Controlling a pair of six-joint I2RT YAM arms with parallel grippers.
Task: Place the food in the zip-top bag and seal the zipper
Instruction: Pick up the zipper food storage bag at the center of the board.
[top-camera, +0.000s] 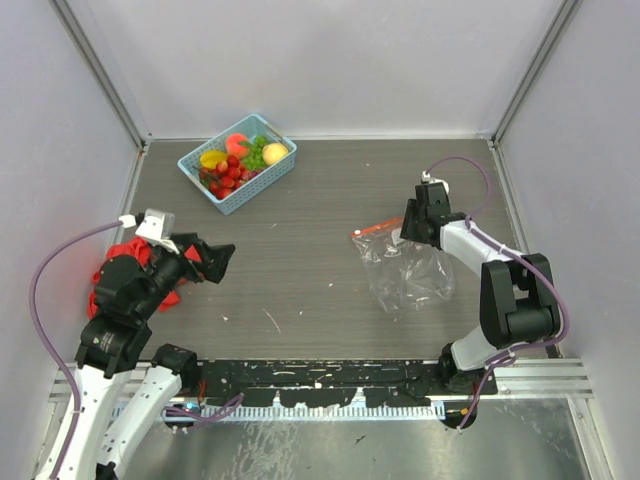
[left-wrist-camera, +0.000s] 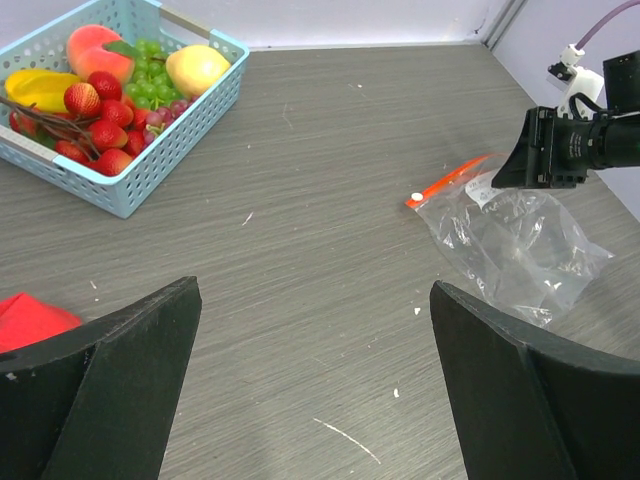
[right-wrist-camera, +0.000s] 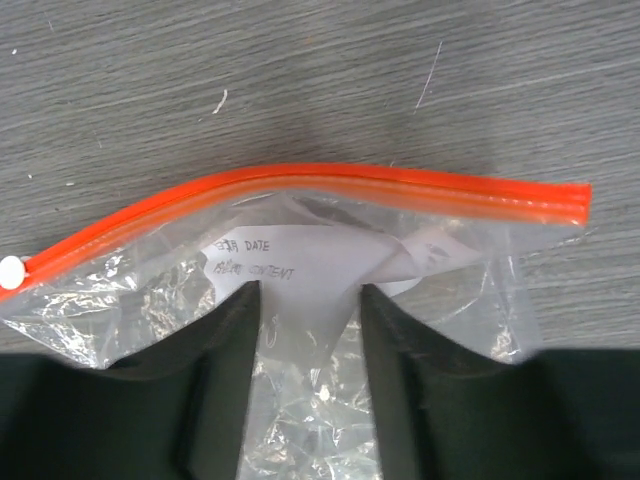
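The food (top-camera: 238, 160) lies in a light-blue mesh basket (top-camera: 262, 185) at the back left: red strawberries (left-wrist-camera: 100, 130), green grapes (left-wrist-camera: 150, 85), a yellow lemon (left-wrist-camera: 196, 68) and a peach (left-wrist-camera: 92, 50). The clear zip-top bag (top-camera: 405, 272) lies flat at the right. Its red-orange zipper (right-wrist-camera: 330, 185) faces away from the arms' bases. My right gripper (right-wrist-camera: 308, 292) is over the bag just in front of the zipper. Its fingers (right-wrist-camera: 225, 360) are partly apart, with the white label (right-wrist-camera: 300, 260) and bunched plastic between them. My left gripper (left-wrist-camera: 315, 288) is open and empty over bare table.
A red cloth (top-camera: 120, 270) lies under my left arm at the left edge. The enclosure walls (top-camera: 60, 120) stand close on the left, back and right. A black strip (top-camera: 320, 385) runs along the near edge.
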